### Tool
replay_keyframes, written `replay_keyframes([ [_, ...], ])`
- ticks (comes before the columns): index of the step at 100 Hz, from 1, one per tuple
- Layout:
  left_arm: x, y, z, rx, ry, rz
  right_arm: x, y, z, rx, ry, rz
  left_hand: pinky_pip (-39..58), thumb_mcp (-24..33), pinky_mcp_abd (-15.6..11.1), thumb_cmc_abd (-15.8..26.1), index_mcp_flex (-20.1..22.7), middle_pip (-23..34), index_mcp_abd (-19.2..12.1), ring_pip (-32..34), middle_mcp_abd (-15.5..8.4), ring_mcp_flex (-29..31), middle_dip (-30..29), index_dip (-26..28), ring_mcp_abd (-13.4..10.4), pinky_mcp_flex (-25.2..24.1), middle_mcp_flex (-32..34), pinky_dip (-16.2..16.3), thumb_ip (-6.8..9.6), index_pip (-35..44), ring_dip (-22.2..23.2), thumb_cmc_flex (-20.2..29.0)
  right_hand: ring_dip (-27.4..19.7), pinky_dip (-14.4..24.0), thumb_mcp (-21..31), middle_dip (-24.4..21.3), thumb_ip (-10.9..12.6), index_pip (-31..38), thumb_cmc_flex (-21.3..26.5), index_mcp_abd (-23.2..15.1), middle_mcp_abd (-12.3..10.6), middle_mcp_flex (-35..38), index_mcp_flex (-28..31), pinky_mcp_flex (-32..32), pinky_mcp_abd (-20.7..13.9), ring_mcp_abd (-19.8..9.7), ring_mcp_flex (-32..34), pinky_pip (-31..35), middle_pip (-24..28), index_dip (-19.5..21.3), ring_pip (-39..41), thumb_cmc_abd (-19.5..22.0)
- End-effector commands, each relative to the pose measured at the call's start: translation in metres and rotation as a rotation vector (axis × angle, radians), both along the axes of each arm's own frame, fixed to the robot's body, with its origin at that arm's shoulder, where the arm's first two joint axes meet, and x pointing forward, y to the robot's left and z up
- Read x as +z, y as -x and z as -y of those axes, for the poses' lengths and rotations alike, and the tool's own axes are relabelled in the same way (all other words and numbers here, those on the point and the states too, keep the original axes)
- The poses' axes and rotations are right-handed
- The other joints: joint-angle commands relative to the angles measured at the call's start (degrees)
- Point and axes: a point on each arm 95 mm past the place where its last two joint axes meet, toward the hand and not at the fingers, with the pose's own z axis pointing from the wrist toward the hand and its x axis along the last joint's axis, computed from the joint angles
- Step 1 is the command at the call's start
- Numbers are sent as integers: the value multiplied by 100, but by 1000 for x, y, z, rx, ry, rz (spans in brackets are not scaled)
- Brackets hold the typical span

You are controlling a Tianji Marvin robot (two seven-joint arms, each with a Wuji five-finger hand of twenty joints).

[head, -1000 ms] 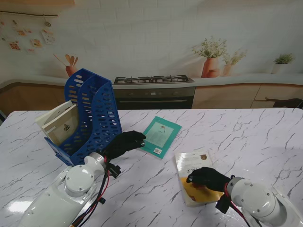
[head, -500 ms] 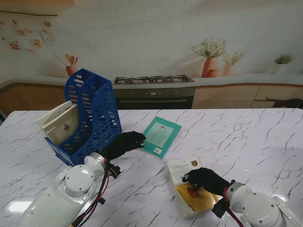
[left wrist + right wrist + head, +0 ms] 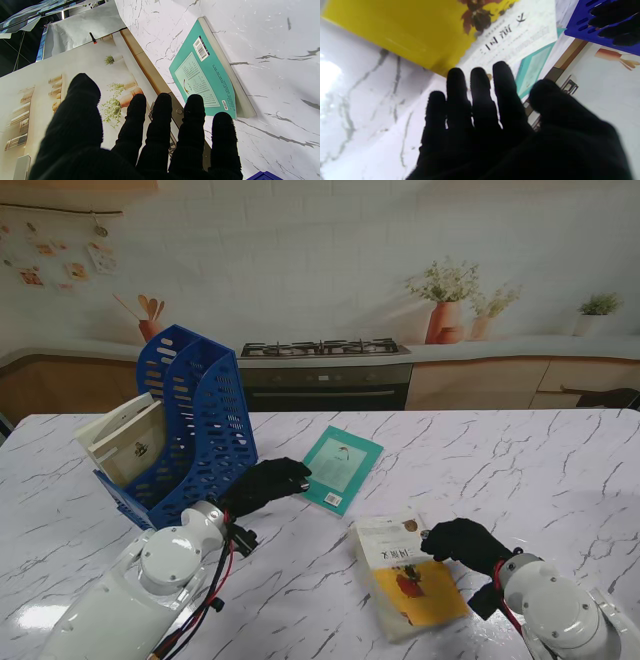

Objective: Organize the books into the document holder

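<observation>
Both arms are built of smooth, glossy white rounded shells, each ending near the wrist in a domed round joint cap with a small hole at its centre. The left hand (image 3: pixel 262 483) and right hand (image 3: pixel 462 543) are each covered by a black knitted glove, whose ribbed weave shows on the fingers (image 3: pixel 161 117) in the left wrist view. A bundle of red and black cables (image 3: pixel 215 580) runs along the left forearm from a black wrist fitting, and a red cable shows beside a black fitting at the right wrist.
</observation>
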Motion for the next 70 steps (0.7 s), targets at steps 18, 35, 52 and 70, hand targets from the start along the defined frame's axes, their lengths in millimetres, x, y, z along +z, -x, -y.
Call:
replay_keyframes([
  [18,1,2,5,-30,16,1,-18,15,-3,16,-26,-96,155,-233,98,250,86,50,22,123,22,46,-27,-52,45,-111,2,60,172,-8,47,78,97,140,-143,67,40,-70,-154,34,61,236,296,336,2067,81,180,287,24,27,131,244],
  [35,0,2,5,-28,21,-4,-17,22,-7,26,-58,-144,139,-257,112,265,82,49,21,124,32,50,-27,-53,39,-123,1,52,175,-10,48,77,7,165,-419,17,202,-319,-31,142,171,272,433,454,2291,185,220,252,54,332,145,368],
  [52,-1,4,5,-24,27,-12,-19,28,-12,67,-98,-197,127,-275,117,280,93,50,23,120,38,44,-27,-53,42,-138,7,45,178,-8,48,82,0,124,-472,9,209,-346,-55,99,118,308,477,391,2261,148,248,155,63,403,157,403],
  [70,-2,6,3,-24,28,-19,-16,24,-9,26,-52,-103,117,-296,122,287,112,50,16,120,27,52,-28,-53,29,-150,21,39,179,-6,48,90,87,56,-422,80,46,-155,-66,-217,-93,490,521,68,2061,-27,408,20,150,447,256,179],
])
